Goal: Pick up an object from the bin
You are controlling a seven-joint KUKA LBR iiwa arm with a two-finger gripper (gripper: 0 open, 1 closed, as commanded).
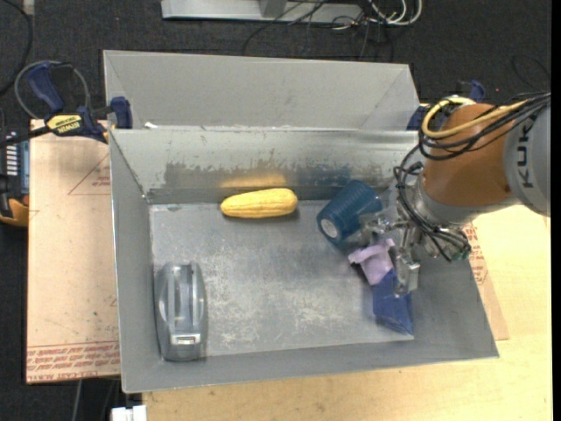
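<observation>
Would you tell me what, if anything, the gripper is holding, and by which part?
It cannot be told: the gripper is down beside a crumpled lilac piece and a dark blue wedge.

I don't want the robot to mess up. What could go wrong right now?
1. The gripper is low over a purple piece and a dark blue piece that lie close together, so it might catch both, or neither.
2. The blue cup lies on its side right beside them. A nudge could send it rolling.
3. All this is next to the bin's right wall, so the gripper might bump it.
</observation>
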